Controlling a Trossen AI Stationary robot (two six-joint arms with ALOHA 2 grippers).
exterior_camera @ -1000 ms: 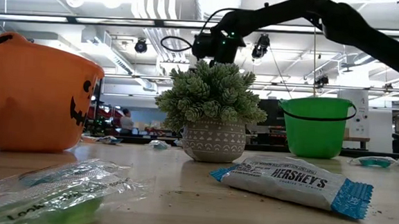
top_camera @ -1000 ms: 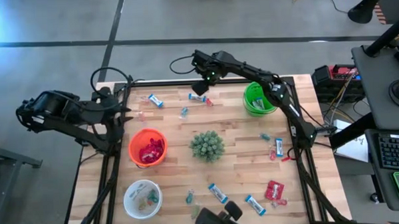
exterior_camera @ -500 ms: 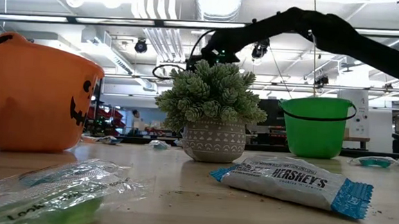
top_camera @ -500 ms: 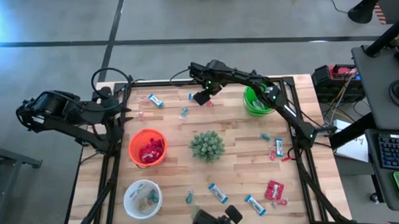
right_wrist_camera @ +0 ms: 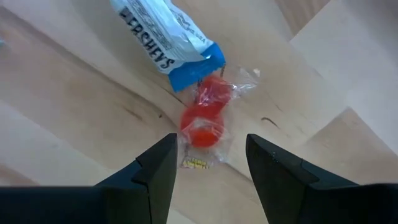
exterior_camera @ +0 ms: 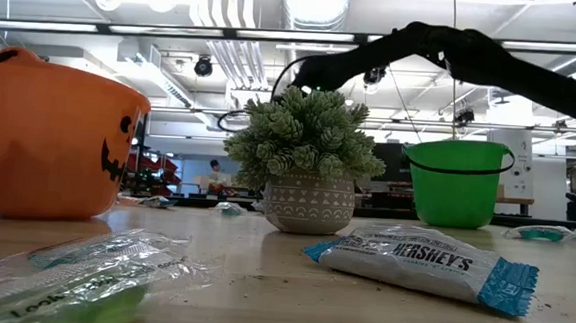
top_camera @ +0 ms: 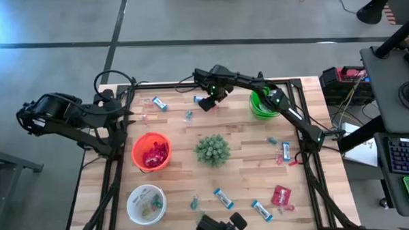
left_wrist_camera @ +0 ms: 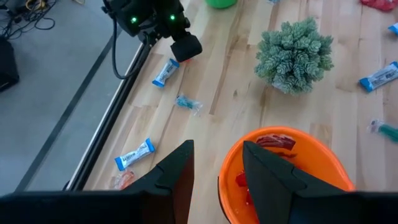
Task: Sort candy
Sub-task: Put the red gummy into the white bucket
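My right gripper (right_wrist_camera: 208, 180) stands open, pointing down, over a red candy in a clear wrapper (right_wrist_camera: 205, 121) that lies flat on the wood near the table's far edge. Its fingers stand on either side of the candy, above it, and touch nothing. A blue-and-white Hershey's bar (right_wrist_camera: 165, 40) lies right beside the red candy. In the high view this gripper (top_camera: 205, 103) covers the red candy but not all of the bar. My left gripper (top_camera: 129, 117) waits open at the table's left edge, above and beside the orange bowl (left_wrist_camera: 286, 162), with nothing between its fingers (left_wrist_camera: 177, 177).
A potted spiky plant (top_camera: 212, 149) stands mid-table. The orange bowl (top_camera: 151, 151) holds red packets. A white bowl (top_camera: 145, 203) is at the near left and a green bowl (top_camera: 262, 103) at the far right. Loose candy lies scattered: bars (top_camera: 160, 103) (top_camera: 223, 197), a red packet (top_camera: 281, 194).
My right gripper has come down toward the table at the far edge, over the red candy and the bar, and has tipped to point more steeply down. Its fingers have stayed open. The candies have not moved.
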